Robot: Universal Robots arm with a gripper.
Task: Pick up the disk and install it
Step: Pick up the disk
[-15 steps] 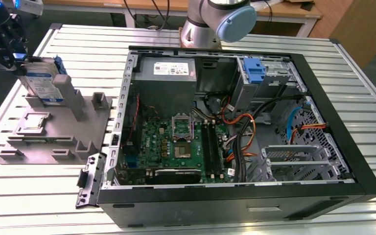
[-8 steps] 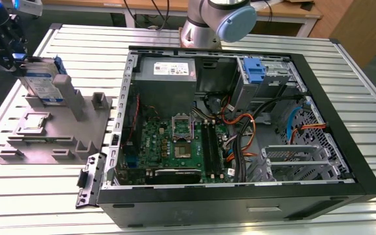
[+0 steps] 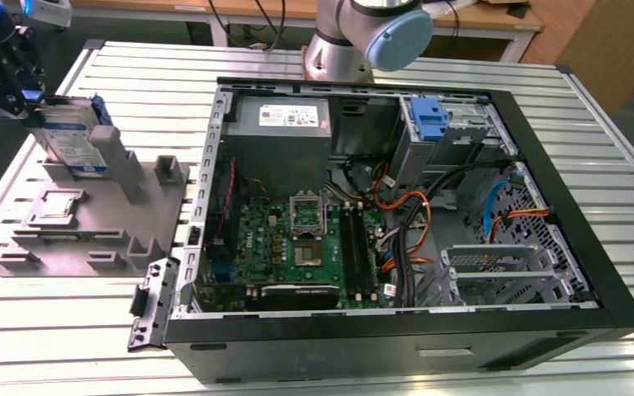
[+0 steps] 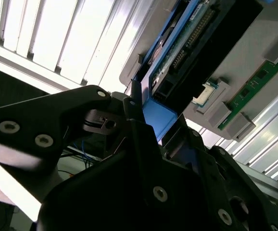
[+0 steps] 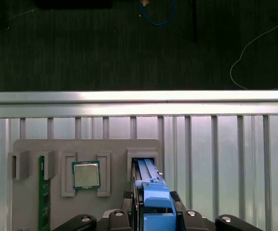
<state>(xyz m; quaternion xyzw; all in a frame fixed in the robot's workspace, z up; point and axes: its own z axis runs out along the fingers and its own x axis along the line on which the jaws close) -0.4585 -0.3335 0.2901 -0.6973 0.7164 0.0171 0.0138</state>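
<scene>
The gripper (image 3: 30, 101) has its jaws clamped on the blue side rail at the upper end of the disk (image 3: 73, 142). In both wrist views the rail sits squeezed between the two black jaws (image 5: 157, 211) (image 4: 153, 120). The disk (image 5: 147, 172) stands on edge directly beneath the jaws, its lower end seated in a slot of the grey holder tray (image 3: 113, 227), and its green circuit board faces the second wrist view (image 4: 187, 43).

Just to one side of the jaws, a square silver processor chip (image 5: 85, 174) lies flat in its own recess of the tray. A green memory module (image 5: 44, 195) stands in a slot farther out on that same side.

Well away from the jaws, an open computer case (image 3: 405, 214) lies on the slatted metal surface (image 3: 587, 107) with its motherboard (image 3: 300, 239) exposed. A blue drive bracket (image 3: 429, 120) sits in a bay at the end of the case nearest the arm's base (image 3: 345, 49).
</scene>
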